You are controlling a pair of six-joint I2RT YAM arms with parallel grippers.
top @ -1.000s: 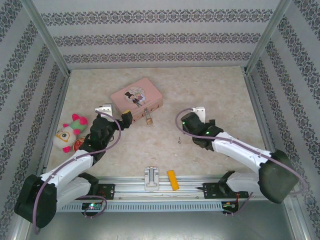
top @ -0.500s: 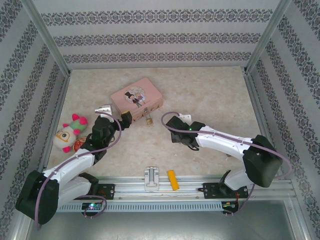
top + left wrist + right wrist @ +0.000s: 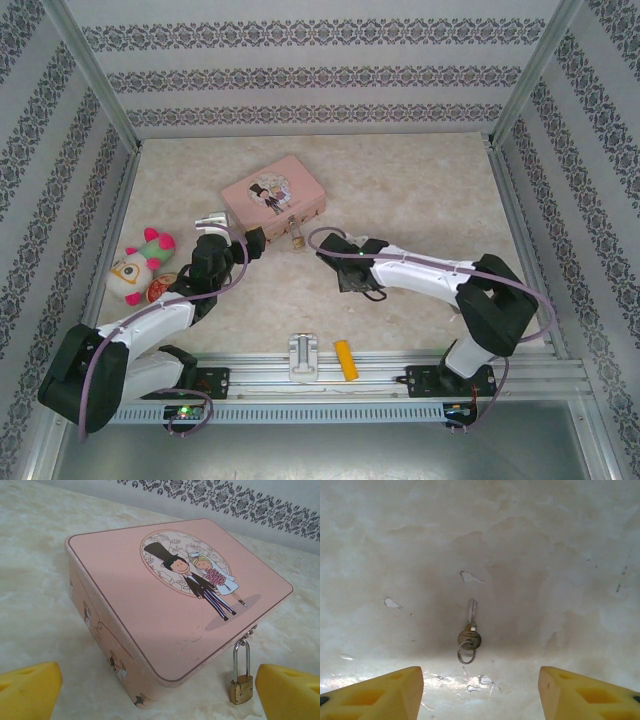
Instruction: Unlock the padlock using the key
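Observation:
The small brass padlock [image 3: 241, 686] hangs by its silvery shackle from the front hasp of the pink tin [image 3: 150, 605] and rests on the table; from above the padlock [image 3: 296, 238] sits at the tin's [image 3: 275, 195] near edge. My left gripper [image 3: 157, 702] is open, its yellow fingers [image 3: 27, 690] wide apart in front of the tin's corner, the padlock just inside the right finger. The tiny key [image 3: 469, 636] with its small ring lies flat on the table. My right gripper [image 3: 480, 695] hovers low over it, open, with the key just ahead of the gap. From above, the right gripper [image 3: 352, 278] covers the key.
A plush toy [image 3: 140, 265] lies at the left beside my left arm. A white bracket [image 3: 302, 355] and a yellow-orange block [image 3: 345, 360] sit on the metal rail [image 3: 400, 368] at the near edge. Patterned walls close in three sides.
My right arm has swung left and down over the key, and its jaws have narrowed somewhat. The left gripper has edged slightly toward the tin and stays open.

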